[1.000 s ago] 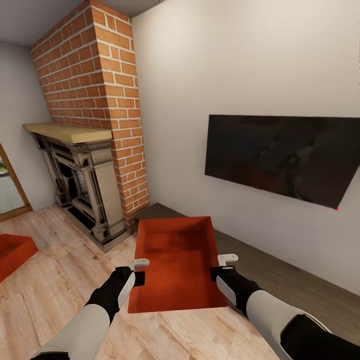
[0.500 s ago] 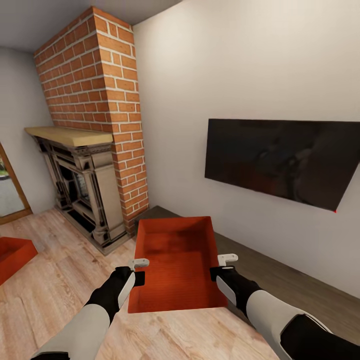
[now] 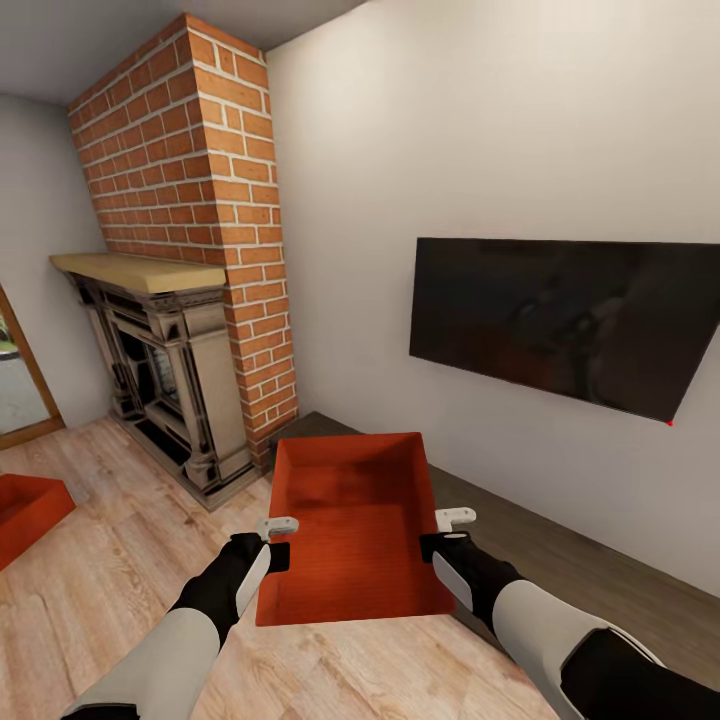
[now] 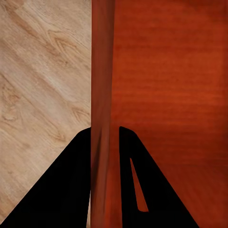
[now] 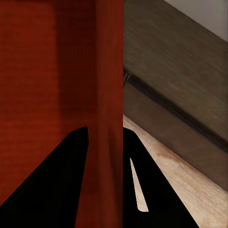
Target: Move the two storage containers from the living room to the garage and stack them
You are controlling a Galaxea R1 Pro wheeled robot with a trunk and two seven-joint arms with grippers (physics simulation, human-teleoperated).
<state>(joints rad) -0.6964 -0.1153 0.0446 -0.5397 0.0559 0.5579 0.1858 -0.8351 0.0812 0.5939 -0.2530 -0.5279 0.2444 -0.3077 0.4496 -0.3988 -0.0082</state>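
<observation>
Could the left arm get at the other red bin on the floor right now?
Probably not. The left claw is shut on a wall of the held container, shared with the right claw, and the second container lies far off on the wood floor.

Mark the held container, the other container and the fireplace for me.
held container (image 3: 350, 520): head view, on its flat bottom.
other container (image 3: 25, 510): head view, on its inner wall, at the frame's left edge.
fireplace (image 3: 170, 375): head view, on its dark ornate front.
</observation>
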